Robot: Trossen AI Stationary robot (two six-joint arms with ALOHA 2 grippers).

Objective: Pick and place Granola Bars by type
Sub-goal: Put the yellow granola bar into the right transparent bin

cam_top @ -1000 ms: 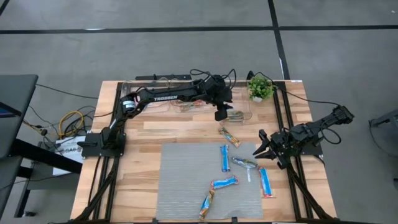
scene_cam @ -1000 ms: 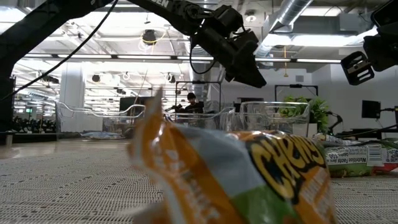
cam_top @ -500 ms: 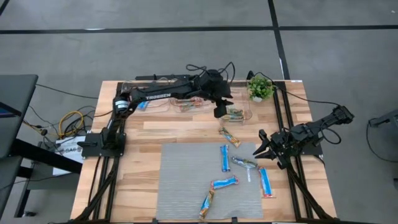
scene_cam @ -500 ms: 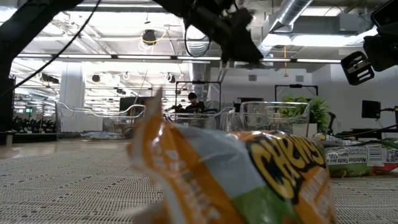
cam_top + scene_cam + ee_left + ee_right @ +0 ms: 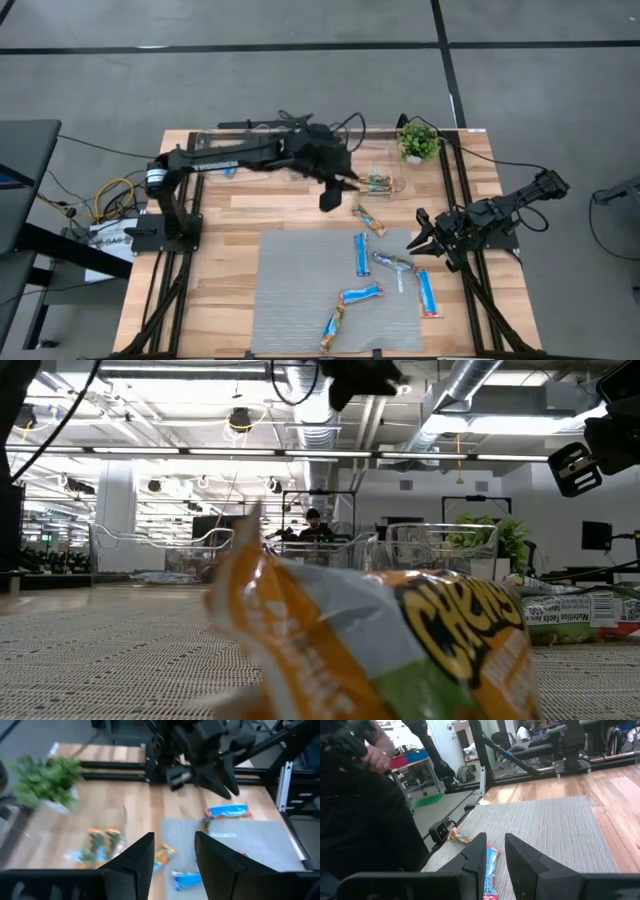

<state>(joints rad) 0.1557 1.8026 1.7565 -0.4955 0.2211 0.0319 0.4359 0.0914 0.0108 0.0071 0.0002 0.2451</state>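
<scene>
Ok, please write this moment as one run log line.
left gripper: open, empty, above table beside orange bar | right gripper: slightly open, waiting at mat edge | bars in bin: two

Pale blond wooden table [image 5: 240, 215] with a grey woven mat [image 5: 300, 290] at lower centre. On the mat lie bright blue bars [image 5: 361, 254], an orange-brown multicoloured bar [image 5: 332, 327] and a silvery-green bar [image 5: 392, 262]. A green potted plant [image 5: 418, 140] stands at upper right. Both arms are black; the floor [image 5: 300, 90] is grey with dark lines.
</scene>
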